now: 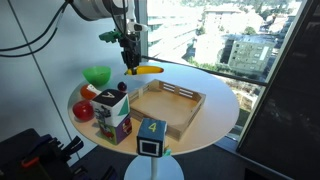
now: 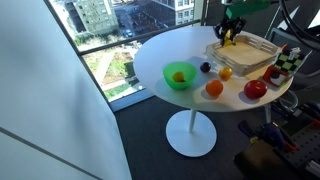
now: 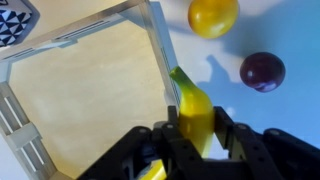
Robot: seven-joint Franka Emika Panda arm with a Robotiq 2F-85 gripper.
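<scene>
The banana (image 3: 195, 105) sits between the two fingers (image 3: 165, 135) of the gripper (image 3: 195, 126), which are clamped on its lower half. In the wrist view its free end sticks out past the fingertips and tapers to a point. In an exterior view the gripper (image 1: 130, 62) hangs straight down from the arm, with the banana (image 1: 148, 70) jutting sideways from it, roughly level.

The banana is over the white table (image 1: 225, 105), just beside the outer wall of the tray (image 3: 160, 50) and outside it. It runs nearly along that wall. Its tip does not touch the tabletop. In an exterior view the gripper (image 2: 230, 35) stands at the far edge of the tray (image 2: 252, 62), toward the window.

The banana is yellow, gently curved and unpeeled. Its skin is smooth, and a greenish tinge shows at the free end. The part behind the fingers is partly hidden in the wrist view.

A dark plum (image 3: 262, 70) lies on the table near the banana's tip, apart from it. A round yellow fruit (image 3: 213, 15) lies further out beyond the tip. The tray is shallow, of pale wood, with low walls.

Elsewhere on the table, well apart from the gripper, are a green bowl (image 1: 97, 75), a red apple (image 1: 83, 110) and a patterned cube (image 1: 151, 135).
</scene>
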